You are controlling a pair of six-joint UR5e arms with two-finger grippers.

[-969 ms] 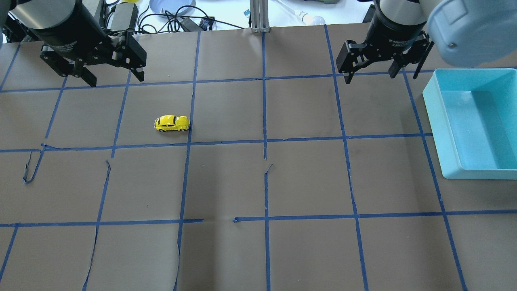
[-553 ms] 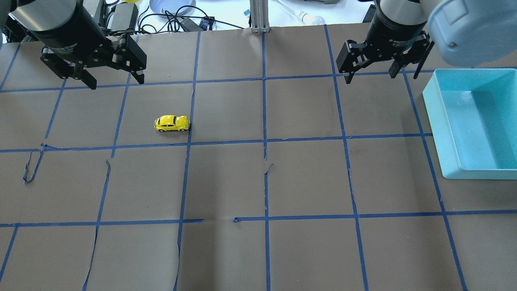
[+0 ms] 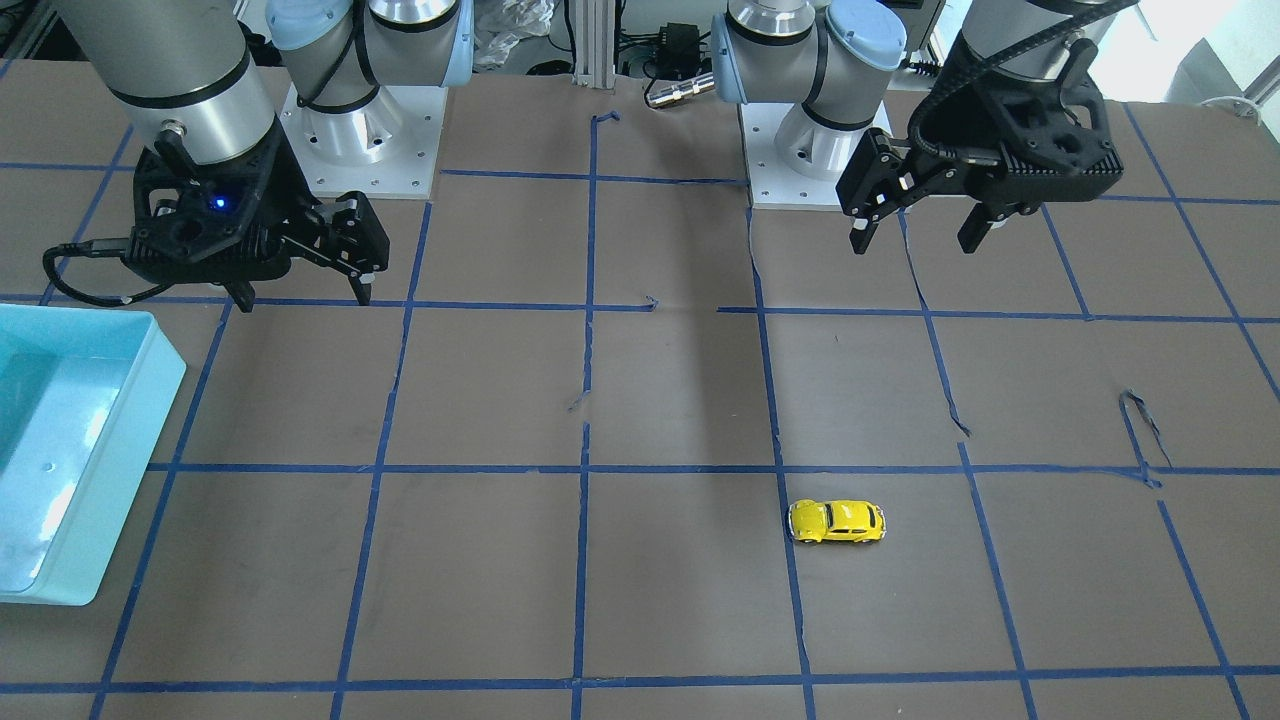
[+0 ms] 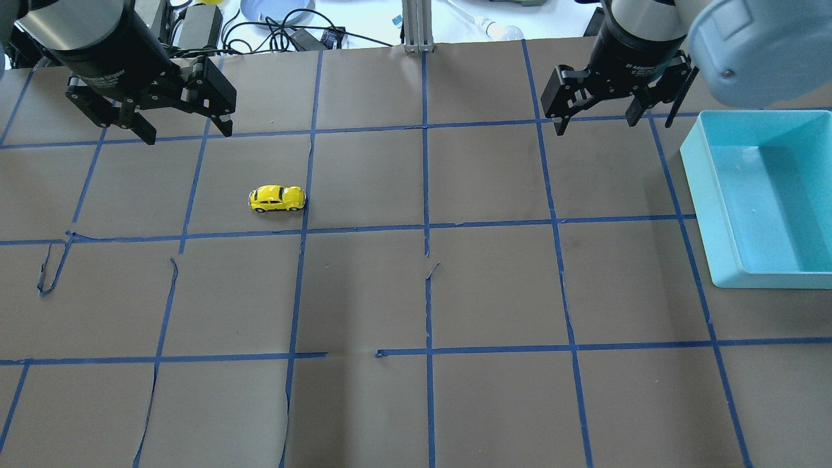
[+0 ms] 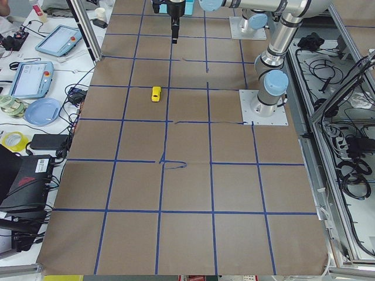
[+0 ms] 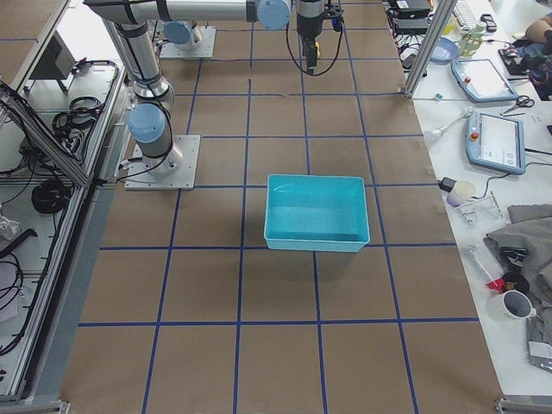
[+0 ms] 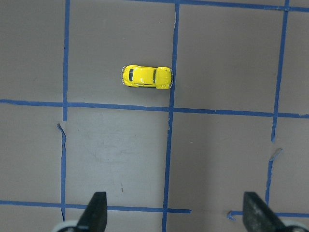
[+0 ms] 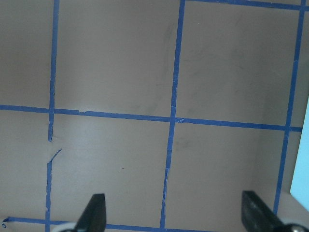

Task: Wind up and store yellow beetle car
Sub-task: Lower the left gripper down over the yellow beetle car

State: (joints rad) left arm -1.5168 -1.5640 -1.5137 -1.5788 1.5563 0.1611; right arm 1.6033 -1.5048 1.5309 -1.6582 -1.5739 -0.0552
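Observation:
The yellow beetle car [image 4: 277, 199] stands on its wheels on the brown table, in the left half of the overhead view. It also shows in the front view [image 3: 837, 522], the exterior left view [image 5: 156, 93] and the left wrist view [image 7: 147, 77]. My left gripper [image 4: 187, 133] is open and empty, raised above the table, back and left of the car [image 3: 913, 242]. Its fingertips [image 7: 96, 212] frame the lower edge of the wrist view. My right gripper [image 4: 595, 123] is open and empty, raised over the right half [image 3: 302, 295], with only bare table under it [image 8: 174, 215].
A teal open bin [image 4: 699, 195] sits at the table's right edge, right of my right gripper; it also shows in the front view [image 3: 150, 400] and the exterior right view [image 6: 315, 244]. Blue tape lines grid the brown table cover, with some torn, lifted ends.
Both grippers have shifted only very slightly and stay open. The car has not moved.

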